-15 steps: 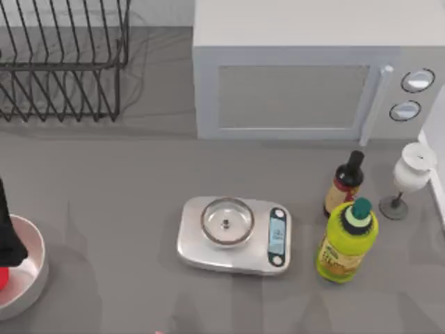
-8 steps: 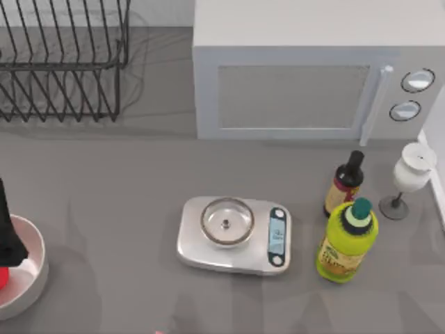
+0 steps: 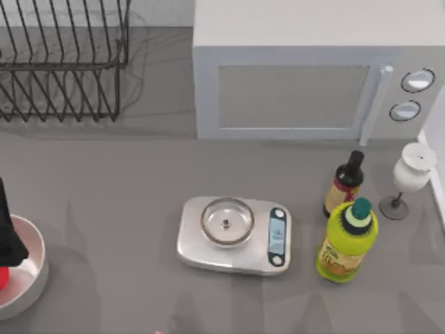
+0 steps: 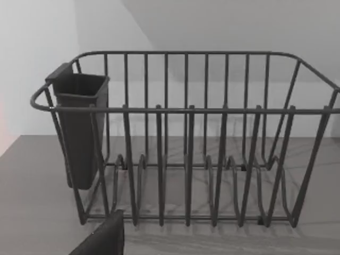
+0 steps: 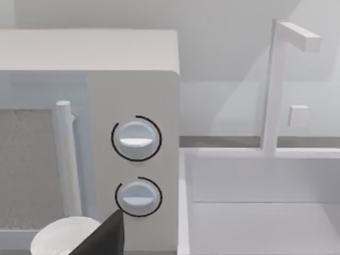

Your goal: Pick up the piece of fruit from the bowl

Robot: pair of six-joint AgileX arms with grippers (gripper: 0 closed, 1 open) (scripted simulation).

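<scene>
Red fruit (image 3: 2,277) sitting in the white bowl (image 3: 31,278) way over at 9 o'clock, table's left edge. Left gripper (image 3: 7,236) parked right over it, touching or not, can't tell; claw state can't tell either. Scale (image 3: 233,235) mid-table, well apart.

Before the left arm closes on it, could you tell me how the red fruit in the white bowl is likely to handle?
The piece of fruit looks smooth and round, so it may slip from a squeeze that lands off-centre. If nudged, it would probably roll along the glossy inside of the bowl rather than stay put. The thick rim should keep it in.
</scene>
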